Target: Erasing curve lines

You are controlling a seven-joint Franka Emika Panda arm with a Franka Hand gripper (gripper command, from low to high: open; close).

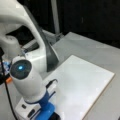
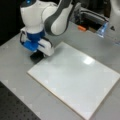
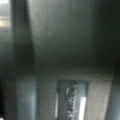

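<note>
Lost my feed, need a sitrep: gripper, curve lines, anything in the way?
Gripper low at the board's corner, on a black block. No curve lines visible on the board in both front views. Nothing in the way.

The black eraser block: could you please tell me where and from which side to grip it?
Probably across its side faces, from straight above: the eraser block is already held between the gripper's fingers, low at the corner of the white board.
</note>
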